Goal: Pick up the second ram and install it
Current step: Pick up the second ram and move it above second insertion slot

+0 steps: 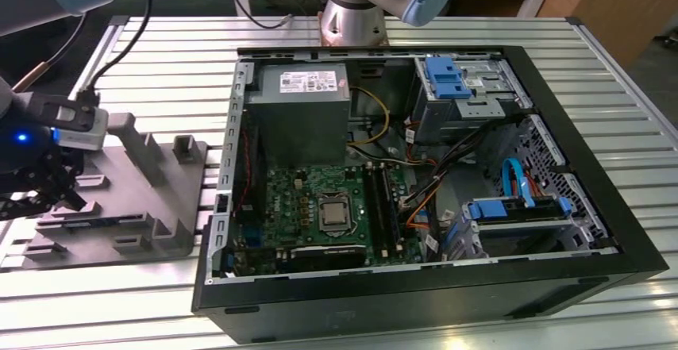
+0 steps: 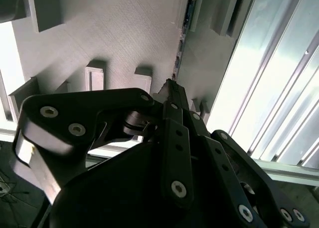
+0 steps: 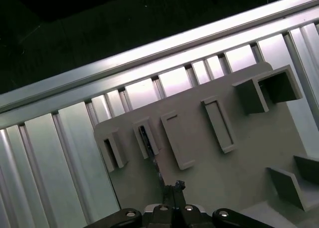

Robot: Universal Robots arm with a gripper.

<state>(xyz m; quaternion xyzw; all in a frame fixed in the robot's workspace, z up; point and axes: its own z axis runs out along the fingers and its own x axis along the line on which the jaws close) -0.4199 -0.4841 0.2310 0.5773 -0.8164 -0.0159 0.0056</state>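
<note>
Black linkage of the hand (image 2: 169, 86) is hanging over the grey fixture plate (image 3: 199, 163), tips pinched together on nothing, with the plate sitting on the table (image 1: 445, 32) at 9 o'clock from the computer case (image 1: 424, 290) in the exterior view. The second ram (image 3: 144, 139) is standing edge-up in a plate slot, near the tips but untouched. I'm guessing the trick is opening enough to straddle its thin faces, squaring along its length and dropping straight.
</note>
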